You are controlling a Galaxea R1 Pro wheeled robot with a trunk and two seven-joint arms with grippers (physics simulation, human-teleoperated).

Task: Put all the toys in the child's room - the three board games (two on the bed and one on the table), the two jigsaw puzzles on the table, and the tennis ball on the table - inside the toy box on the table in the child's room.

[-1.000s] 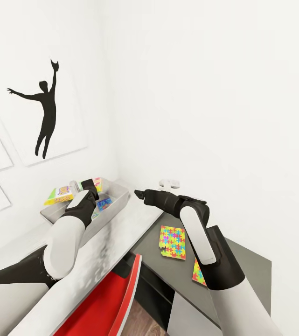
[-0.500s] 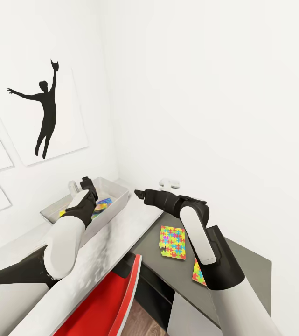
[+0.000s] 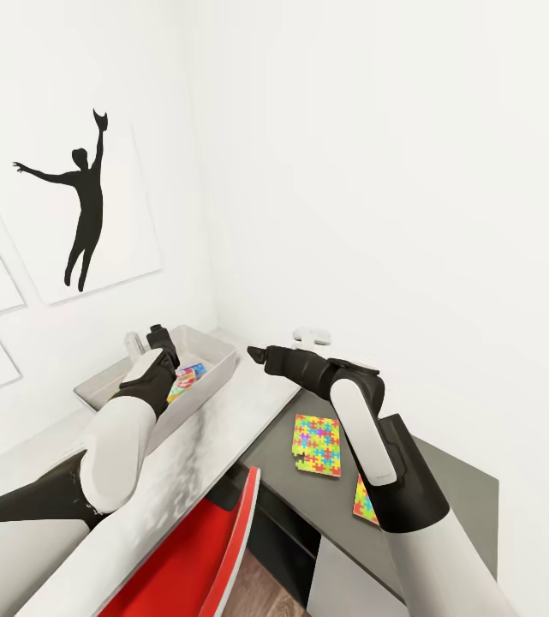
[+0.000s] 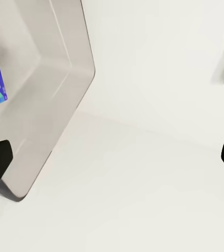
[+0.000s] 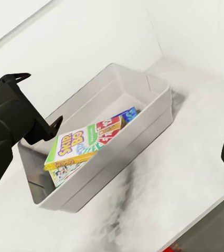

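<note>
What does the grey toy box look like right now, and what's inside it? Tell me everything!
The toy box is a light grey rectangular bin with sloping sides and a thick rim, plain and smooth like plastic. It sits upright on the pale table, close to the white wall in the corner. Inside, a green Skip-Bo game box lies tilted on top of other colourful game boxes. The left gripper hangs open over the bin, not touching it.

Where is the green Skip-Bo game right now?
The green Skip-Bo game lies inside the grey toy box on the white table, leaning on other games, beside the left gripper.
</note>
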